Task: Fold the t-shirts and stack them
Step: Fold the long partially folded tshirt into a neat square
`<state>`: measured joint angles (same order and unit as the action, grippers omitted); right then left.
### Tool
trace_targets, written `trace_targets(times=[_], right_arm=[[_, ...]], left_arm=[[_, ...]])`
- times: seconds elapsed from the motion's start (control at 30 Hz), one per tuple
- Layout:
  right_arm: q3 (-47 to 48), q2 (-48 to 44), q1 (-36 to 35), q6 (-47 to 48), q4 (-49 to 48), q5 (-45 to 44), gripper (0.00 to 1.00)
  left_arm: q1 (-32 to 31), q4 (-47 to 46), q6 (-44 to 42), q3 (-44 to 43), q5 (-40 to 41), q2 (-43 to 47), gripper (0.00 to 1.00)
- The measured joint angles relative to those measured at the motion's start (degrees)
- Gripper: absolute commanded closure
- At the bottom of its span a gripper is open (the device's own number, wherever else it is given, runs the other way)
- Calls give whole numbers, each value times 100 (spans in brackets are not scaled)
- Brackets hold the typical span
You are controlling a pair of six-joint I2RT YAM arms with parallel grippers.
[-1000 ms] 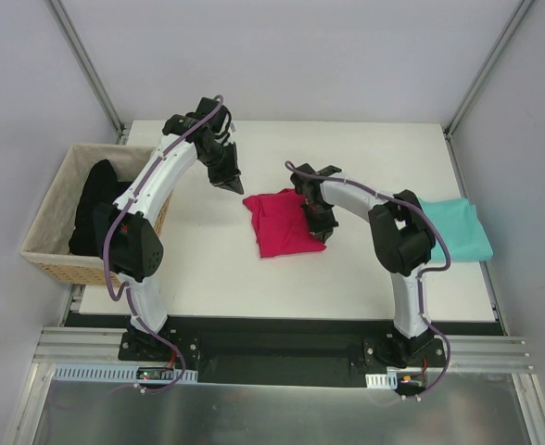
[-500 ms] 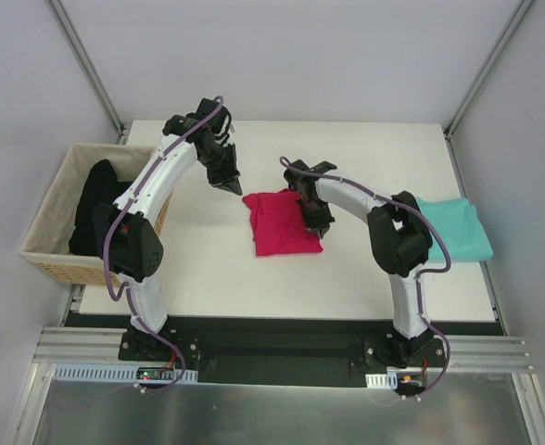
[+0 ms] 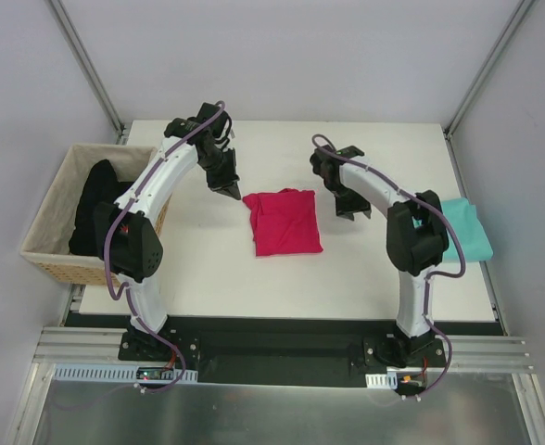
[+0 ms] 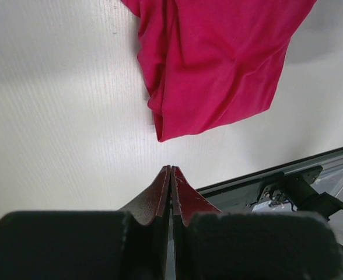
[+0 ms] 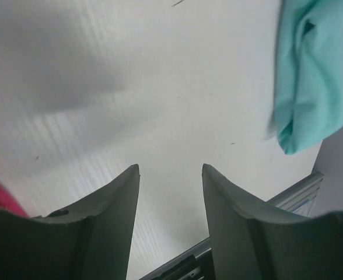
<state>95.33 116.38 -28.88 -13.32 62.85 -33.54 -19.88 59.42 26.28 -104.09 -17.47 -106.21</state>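
The crimson-pink t-shirt (image 3: 285,222) lies folded in a rough square at the table's middle; the left wrist view shows it (image 4: 218,64) ahead of my fingers. A teal t-shirt (image 3: 467,229) rests folded at the right edge, partly behind my right arm, and appears in the right wrist view (image 5: 314,76) at upper right. My left gripper (image 3: 228,189) hangs shut and empty just left of the pink shirt's far corner (image 4: 171,169). To the right of the pink shirt, clear of it, my right gripper (image 3: 351,211) is open with only bare table between its fingers (image 5: 170,169).
A woven wicker basket (image 3: 55,209) holding dark cloth (image 3: 96,206) stands off the table's left edge. White walls and metal frame posts enclose the table (image 3: 365,269). A dark rail (image 4: 288,181) runs along the near edge.
My right gripper let go of the pink shirt's right edge, opened, and moved right and away from it. The pink shirt now lies flat. The left arm barely moved.
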Motion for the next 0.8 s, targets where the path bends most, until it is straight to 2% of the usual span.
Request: trace_targets(times=[0.23, 0.4, 0.57, 0.63, 0.8], right_arm=[[90, -153, 645, -175, 109, -439, 50], [90, -153, 1370, -247, 111, -472, 53], [101, -153, 2055, -179, 72, -455, 59], [181, -153, 2269, -105, 63, -446, 65], [518, -153, 2603, 63, 44, -439, 66]], left_arm=[[0, -2, -76, -175, -20, -2, 100], [0, 15, -164, -345, -103, -66, 100], [0, 90, -184, -490, -155, -238, 100], [0, 105, -184, -501, -153, -293, 100], [0, 149, -179, -529, -155, -402, 100]])
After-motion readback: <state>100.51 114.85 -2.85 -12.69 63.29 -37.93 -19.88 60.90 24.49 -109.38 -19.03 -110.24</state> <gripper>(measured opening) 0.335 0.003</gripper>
